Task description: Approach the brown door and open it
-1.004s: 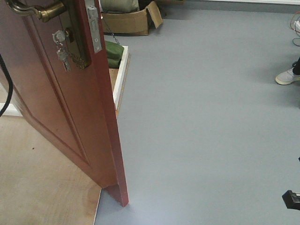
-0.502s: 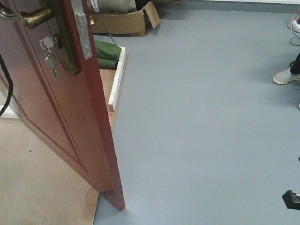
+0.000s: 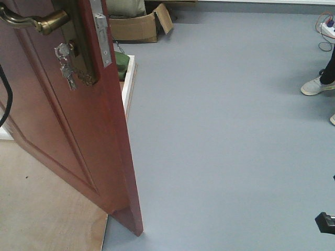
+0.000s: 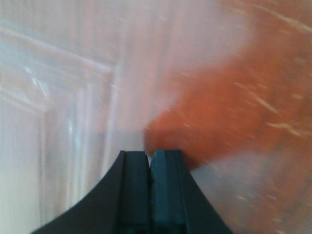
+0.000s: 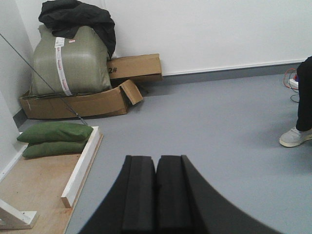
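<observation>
The brown door (image 3: 68,130) stands ajar at the left of the front view, its edge toward me. It has a brass lever handle (image 3: 36,21), keys (image 3: 65,65) hanging in the lock and a metal latch plate (image 3: 103,36). My left gripper (image 4: 150,157) is shut and empty, right up against the door's blurred panel (image 4: 73,97). My right gripper (image 5: 156,163) is shut and empty, held above the grey floor (image 5: 204,126). Neither gripper shows in the front view.
A white-edged wooden platform (image 5: 80,165) with green bags (image 5: 53,139) lies beyond the door. Cardboard boxes (image 5: 97,100) and a green bale (image 5: 68,61) stand by the wall. A person's shoe (image 3: 316,84) is at the right. A black part (image 3: 325,222) shows at lower right.
The door's edge and handle have shifted slightly right in the front view after drifting left. The boxes and platform have slid further behind the door.
</observation>
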